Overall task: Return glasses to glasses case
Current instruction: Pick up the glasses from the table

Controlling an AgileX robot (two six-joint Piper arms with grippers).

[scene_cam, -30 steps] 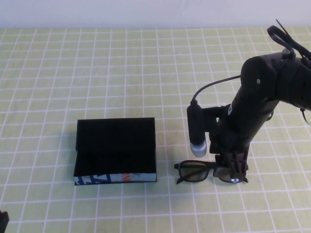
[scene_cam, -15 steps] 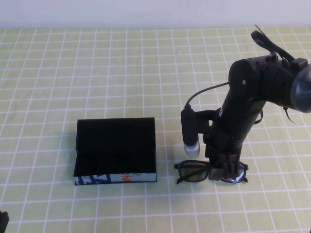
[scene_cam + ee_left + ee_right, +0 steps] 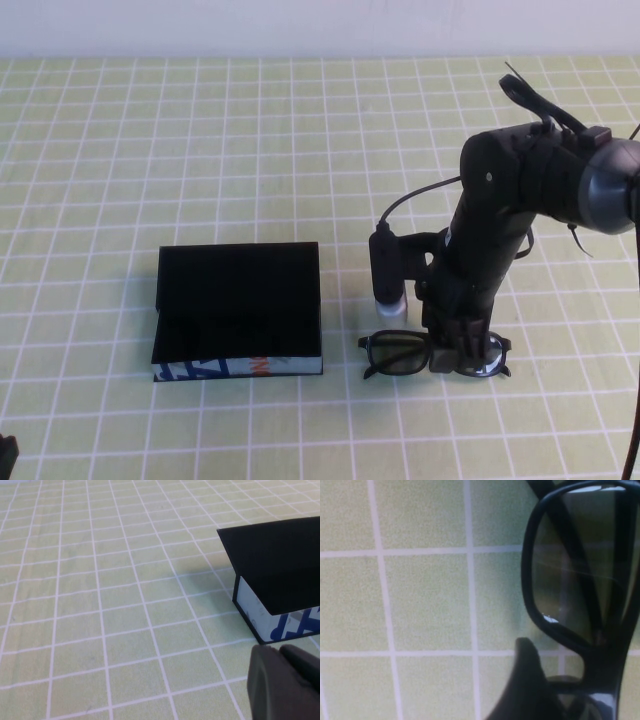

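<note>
Glasses [image 3: 432, 354] lie on the cloth [image 3: 300, 150] directly under the right gripper [image 3: 460, 352], which straddles the bridge, probably to lift the frame near its balance point. Its fingers sit at the frame, but they are open and do not pinch it. Well off to the gripper's left, the case [image 3: 238, 310] stands open. The left gripper [image 3: 282, 682] hovers just beside the case's printed edge, mostly cut off, its fingers' tips shut on nothing.

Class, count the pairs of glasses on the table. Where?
1: the glasses lie right of the glasses case, under the right gripper; left gripper hangs near the case.
</note>
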